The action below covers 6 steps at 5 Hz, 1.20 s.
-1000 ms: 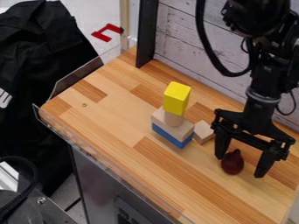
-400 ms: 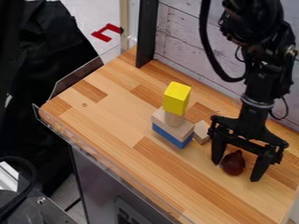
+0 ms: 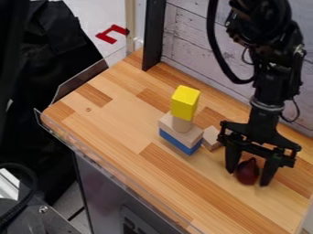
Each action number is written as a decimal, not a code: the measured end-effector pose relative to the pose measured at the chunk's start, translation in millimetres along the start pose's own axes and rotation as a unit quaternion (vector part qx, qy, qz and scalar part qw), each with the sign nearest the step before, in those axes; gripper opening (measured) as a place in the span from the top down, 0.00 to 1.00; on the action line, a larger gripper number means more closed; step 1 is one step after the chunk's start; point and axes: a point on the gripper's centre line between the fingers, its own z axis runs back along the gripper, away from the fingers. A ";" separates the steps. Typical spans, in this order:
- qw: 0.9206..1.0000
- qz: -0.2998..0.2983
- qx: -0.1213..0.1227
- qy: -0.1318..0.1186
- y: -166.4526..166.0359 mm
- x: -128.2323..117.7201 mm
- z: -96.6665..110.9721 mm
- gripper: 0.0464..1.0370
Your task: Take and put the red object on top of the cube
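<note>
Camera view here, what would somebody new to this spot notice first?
Probably the bright yellow block, topping a stack near the middle of the wooden counter, above a wooden cylinder, a wooden block and a blue block. Next, the dark red teardrop-shaped object toward the right, with the fingers of the black gripper closed in around it.

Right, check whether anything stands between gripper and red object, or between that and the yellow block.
Nothing visible separates the gripper from the red object, which sits between its jaws, now closed in on it. Toward the yellow block, a small wooden block lies low beside the stack; lifting should clear it.
</note>
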 end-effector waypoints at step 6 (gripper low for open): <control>0.998 0.051 -0.004 -0.041 20.8 -33.4 122.9 0.48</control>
